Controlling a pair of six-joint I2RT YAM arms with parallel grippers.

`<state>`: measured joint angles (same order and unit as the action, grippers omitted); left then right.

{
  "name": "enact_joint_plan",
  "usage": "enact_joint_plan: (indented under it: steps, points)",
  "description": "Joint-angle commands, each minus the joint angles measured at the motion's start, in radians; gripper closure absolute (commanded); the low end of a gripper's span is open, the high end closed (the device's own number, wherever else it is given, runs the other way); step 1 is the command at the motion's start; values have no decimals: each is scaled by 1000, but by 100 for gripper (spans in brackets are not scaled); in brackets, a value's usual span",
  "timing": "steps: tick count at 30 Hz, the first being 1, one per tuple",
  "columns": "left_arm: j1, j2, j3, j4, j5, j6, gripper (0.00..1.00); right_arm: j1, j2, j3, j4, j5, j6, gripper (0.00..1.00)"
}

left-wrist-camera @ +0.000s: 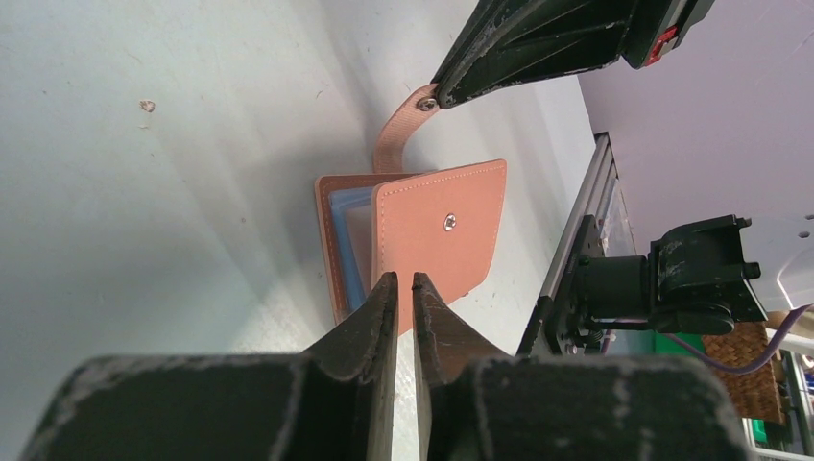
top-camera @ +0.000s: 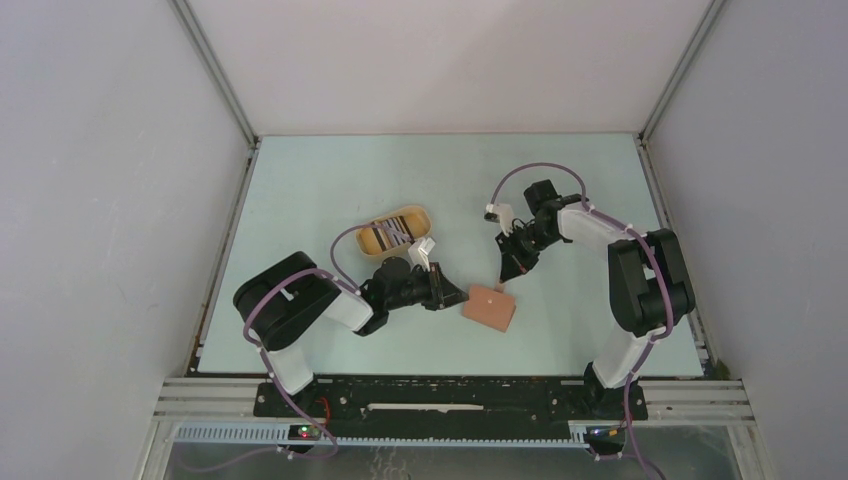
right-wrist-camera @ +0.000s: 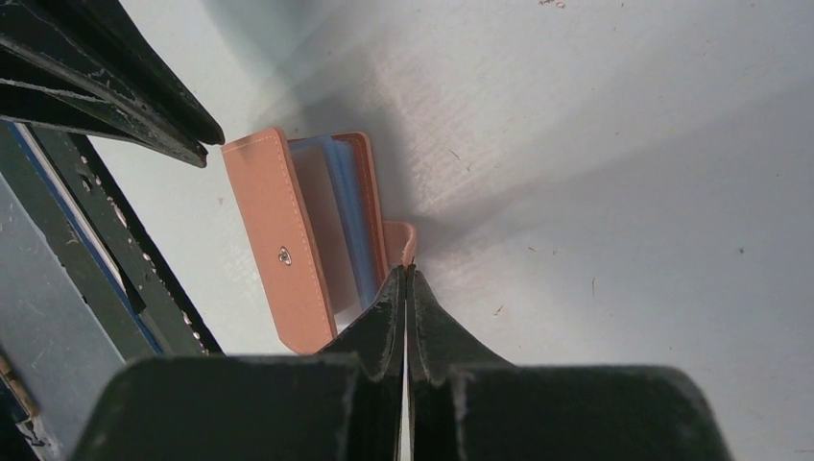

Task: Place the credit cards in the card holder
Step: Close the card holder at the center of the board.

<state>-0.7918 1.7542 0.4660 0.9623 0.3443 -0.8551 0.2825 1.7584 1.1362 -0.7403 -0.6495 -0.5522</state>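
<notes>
The card holder [top-camera: 489,308], pinched by its strap [left-wrist-camera: 398,134].
It lies toward 6 o'clock on the table [top-camera: 330,170]; the right end effector [right-wrist-camera: 405,274], at its 12 o'clock, is pressed together on the strap; the left end effector [left-wrist-camera: 403,283], at 9 o'clock, is nearly closed at the cover edge, grip unclear.

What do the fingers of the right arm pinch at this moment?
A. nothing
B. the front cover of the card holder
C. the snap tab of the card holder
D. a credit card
C: the right fingers are closed on the end of the snap tab, which stretches away from the card holder.
</notes>
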Motion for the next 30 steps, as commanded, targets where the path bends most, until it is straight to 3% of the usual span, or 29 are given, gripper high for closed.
enact_joint_plan:
  steps: [1,19,30]
  points:
    - [-5,4,36,21,5,24,85,-3,1,32,-15,-26,-18,100]
    - [-29,22,94,-53,-14,48,81,39,-77,32,-56,-59,-87,100]
    - [-44,40,157,-216,-52,74,89,64,-114,7,-34,-37,-102,100]
